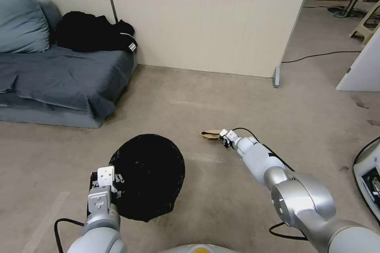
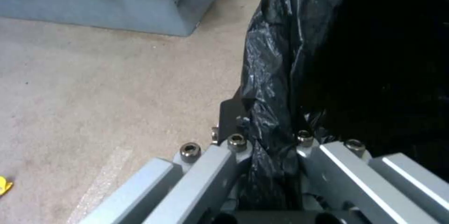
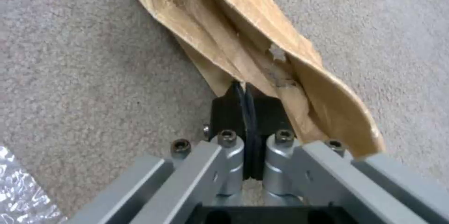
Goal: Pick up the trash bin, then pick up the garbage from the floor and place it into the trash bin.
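- Your left tool (image 1: 106,184) was clamped on the bag-lined rim of the trash bin (image 1: 152,176), the black liner pinched between its fingers (image 2: 234,146), holding the bin low at your left front.
- Your right tool (image 1: 224,136) was closed tight on one end of the crumpled brown paper bag (image 3: 252,41), reached out over the floor (image 1: 206,87) ahead and right of the bin.
- The step in hand looked like the garbage pickup, with the bin already secured.
- Your next move called for lifting the bag clear, carrying it left over the bin's mouth, and only then releasing.
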Available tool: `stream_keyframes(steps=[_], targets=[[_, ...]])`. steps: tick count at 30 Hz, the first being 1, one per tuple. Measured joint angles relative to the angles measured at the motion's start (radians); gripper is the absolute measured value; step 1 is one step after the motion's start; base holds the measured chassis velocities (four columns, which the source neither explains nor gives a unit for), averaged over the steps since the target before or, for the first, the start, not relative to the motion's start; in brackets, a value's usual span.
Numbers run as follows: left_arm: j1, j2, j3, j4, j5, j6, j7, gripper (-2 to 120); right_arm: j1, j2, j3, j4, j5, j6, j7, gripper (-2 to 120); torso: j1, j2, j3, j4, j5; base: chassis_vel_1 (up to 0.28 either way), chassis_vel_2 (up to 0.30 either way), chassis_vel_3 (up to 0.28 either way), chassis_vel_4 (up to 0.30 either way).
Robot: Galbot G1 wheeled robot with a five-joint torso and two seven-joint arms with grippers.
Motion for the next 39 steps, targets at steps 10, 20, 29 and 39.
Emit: stream_keyframes(steps=[10,20,29,39], targets=[[-0.044,0.029,-0.02,0.03,-0.036,0.004,0.001,0,-0.091,0.013,0.022,0.116,0.138,0.15,0.037,0,0.0,0.0,0.0,0.0001,0.0001,0.0,0.0,0.0,0.0],[-0.102,0.069,-0.028,0.063,-0.088,0.025,-0.001,0,-0.328,-0.05,0.016,0.654,0.314,0.185,0.053,0,0.0,0.0,0.0,-0.0001,-0.0001,0.0,0.0,0.0,0.0],[-0.166,0.12,-0.027,0.115,-0.16,0.042,-0.012,0,-0.619,-0.141,-0.009,1.279,0.596,0.109,-0.016,0,0.0,0.0,0.0,-0.0004,0.0,0.0,0.0,0.0,0.0],[-0.211,0.151,-0.012,0.168,-0.189,0.044,-0.013,0,-0.848,-0.223,-0.126,1.706,0.744,0.084,-0.016,0,0.0,0.0,0.0,-0.0002,-0.0001,0.0,0.0,0.0,0.0]])
